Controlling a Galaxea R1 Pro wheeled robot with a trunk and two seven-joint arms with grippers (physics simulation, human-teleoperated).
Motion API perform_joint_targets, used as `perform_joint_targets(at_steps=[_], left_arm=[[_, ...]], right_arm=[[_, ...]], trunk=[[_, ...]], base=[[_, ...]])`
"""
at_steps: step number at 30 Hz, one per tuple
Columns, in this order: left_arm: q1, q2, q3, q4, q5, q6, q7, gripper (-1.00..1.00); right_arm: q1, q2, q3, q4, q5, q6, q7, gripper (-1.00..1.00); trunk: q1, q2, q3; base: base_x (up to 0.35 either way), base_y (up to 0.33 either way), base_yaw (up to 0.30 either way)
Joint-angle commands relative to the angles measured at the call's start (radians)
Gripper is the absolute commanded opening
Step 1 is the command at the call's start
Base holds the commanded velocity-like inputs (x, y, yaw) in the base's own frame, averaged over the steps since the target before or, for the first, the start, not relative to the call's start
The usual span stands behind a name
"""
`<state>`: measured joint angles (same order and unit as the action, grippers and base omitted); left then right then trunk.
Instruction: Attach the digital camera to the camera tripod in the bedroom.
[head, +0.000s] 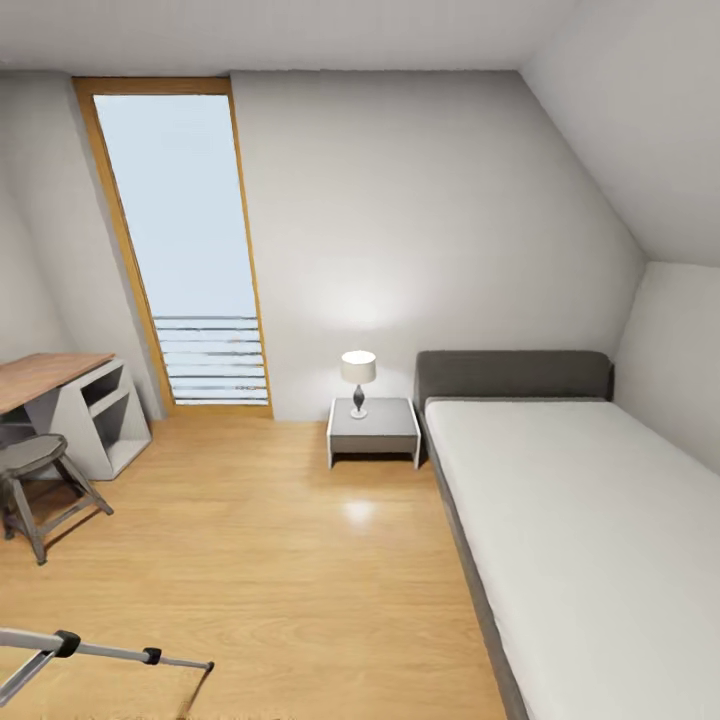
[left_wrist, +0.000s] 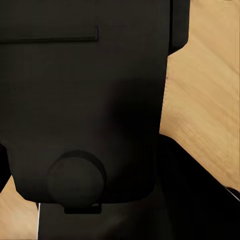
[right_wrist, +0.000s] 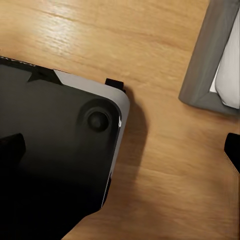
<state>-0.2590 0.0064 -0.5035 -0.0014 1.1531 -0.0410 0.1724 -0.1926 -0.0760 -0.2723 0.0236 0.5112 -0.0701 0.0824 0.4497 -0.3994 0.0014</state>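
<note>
I am looking into the bedroom: plank floor (head: 300, 560), pale walls under a sloped ceiling, a tall window (head: 185, 240) ahead on the left. A low bed (head: 580, 520) runs along the right side, with a nightstand (head: 373, 430) and lamp (head: 358, 380) just beside its head. At far left stand a desk (head: 60, 395) and a stool (head: 40, 480).

The tripod (head: 100, 650) pokes into the bottom left corner of the head view: one silver leg with black joints, its long axis running roughly left to right and dropping slightly toward a black foot. The head of the tripod is out of frame, so I cannot tell how it stands overall. It lies low and to my left, which I judge puts the left arm nearer to it.

I cannot pick out the camera anywhere. The wrist views give me dark robot body over the wood floor, and the right one also catches a corner of the bed frame (right_wrist: 205, 65). Neither end effector's fingers are clear to me, so I cannot tell whether either is wide, narrow or holding anything.
</note>
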Motion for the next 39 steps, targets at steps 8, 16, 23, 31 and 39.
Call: perform_joint_targets(at_steps=[8, 16, 23, 31, 39], left_arm=[[0.000, -0.001, -0.009, 0.000, 0.005, 0.000, 0.003, -1.00], [0.000, -0.007, -0.012, 0.000, 0.003, 0.000, 0.005, -1.00], [0.000, -0.008, -0.012, 0.000, 0.002, 0.002, 0.004, -1.00], [0.000, -0.008, -0.012, 0.000, 0.001, 0.004, 0.003, -1.00], [0.000, -0.008, -0.012, 0.000, 0.000, 0.003, 0.003, -1.00]], right_arm=[[-0.001, -0.001, -0.008, 0.002, 0.007, -0.005, 0.002, 1.00], [-0.001, -0.001, -0.008, 0.002, 0.007, -0.005, 0.002, 1.00], [-0.001, 0.001, -0.008, 0.002, 0.007, -0.005, 0.002, 1.00], [-0.001, 0.002, -0.008, 0.002, 0.006, -0.003, 0.002, 1.00], [-0.001, 0.002, -0.008, 0.002, 0.006, -0.001, 0.002, 1.00]], trunk=[[0.000, -0.001, 0.000], [0.000, -0.001, 0.000], [0.000, -0.001, 0.000], [0.000, -0.001, 0.000], [0.000, -0.001, 0.000]], base=[[0.000, 0.000, 0.279], [0.000, 0.000, 0.279], [0.000, 0.000, 0.279], [0.074, 0.000, 0.279], [0.112, 0.000, 0.279]])
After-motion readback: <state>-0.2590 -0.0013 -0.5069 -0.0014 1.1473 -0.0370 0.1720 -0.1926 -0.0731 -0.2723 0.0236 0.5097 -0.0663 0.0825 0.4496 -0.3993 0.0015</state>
